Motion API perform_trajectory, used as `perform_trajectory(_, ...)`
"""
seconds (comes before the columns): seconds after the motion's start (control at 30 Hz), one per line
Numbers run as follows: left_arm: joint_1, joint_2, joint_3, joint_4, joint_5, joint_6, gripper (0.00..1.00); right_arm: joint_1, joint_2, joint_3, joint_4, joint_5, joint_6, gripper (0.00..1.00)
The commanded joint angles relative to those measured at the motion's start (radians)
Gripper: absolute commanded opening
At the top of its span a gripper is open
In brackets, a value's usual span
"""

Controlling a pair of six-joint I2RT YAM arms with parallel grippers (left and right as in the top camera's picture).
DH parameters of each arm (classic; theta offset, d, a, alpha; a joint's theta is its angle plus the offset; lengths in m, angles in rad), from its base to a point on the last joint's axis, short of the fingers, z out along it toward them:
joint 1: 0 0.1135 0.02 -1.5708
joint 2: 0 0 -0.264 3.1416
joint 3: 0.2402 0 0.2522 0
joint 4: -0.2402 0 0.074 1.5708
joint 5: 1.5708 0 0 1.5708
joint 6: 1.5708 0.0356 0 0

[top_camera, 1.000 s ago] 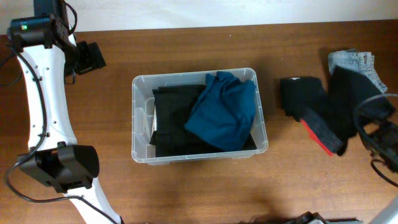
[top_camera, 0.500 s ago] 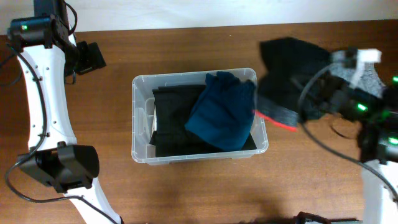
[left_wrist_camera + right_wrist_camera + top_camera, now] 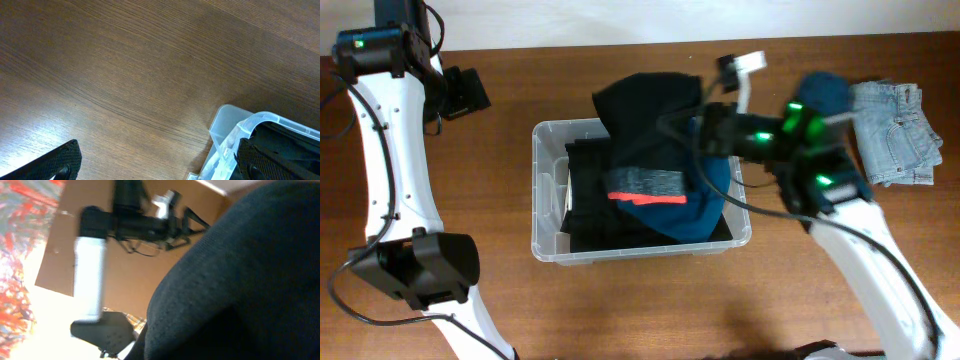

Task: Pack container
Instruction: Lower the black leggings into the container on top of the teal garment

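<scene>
Holding a black garment (image 3: 642, 125) clamped in my right end effector (image 3: 708, 127) above the container (image 3: 544, 192); my left end effector (image 3: 470, 92) stands spread apart.

The container (image 3: 542, 190) is sitting on the table (image 3: 650, 310), folded clothes (image 3: 585, 215) lying inside; a garment (image 3: 645, 120) is hanging over its rear half, perhaps touching them; jeans (image 3: 895, 135) are lying well right.

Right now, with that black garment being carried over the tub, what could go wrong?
The black garment hangs partly beyond the container's far rim, so a release here might leave it draped over the edge. The teal garment is already heaped against the right wall; another layer could spill it out. Cloth fills much of the right wrist view, so that camera cannot check the drop.
</scene>
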Motion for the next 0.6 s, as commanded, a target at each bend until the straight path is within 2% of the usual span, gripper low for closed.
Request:
perform_trajectory(0.0, 0.004, -0.008, -0.003, 0.0, 0.01, -0.01, 0.99, 0.066, 0.072, 0.021, 0.053, 0.031, 0.018, 0.04)
perform_trajectory(0.3, 0.005, -0.008, -0.003, 0.0, 0.01, -0.01, 0.99, 0.209, 0.216, 0.021, 0.306, 0.035, 0.171, 0.04)
perform_trajectory(0.57, 0.005, -0.008, -0.003, 0.0, 0.01, -0.01, 0.99, 0.285, 0.217, 0.021, 0.281, 0.134, 0.137, 0.04)
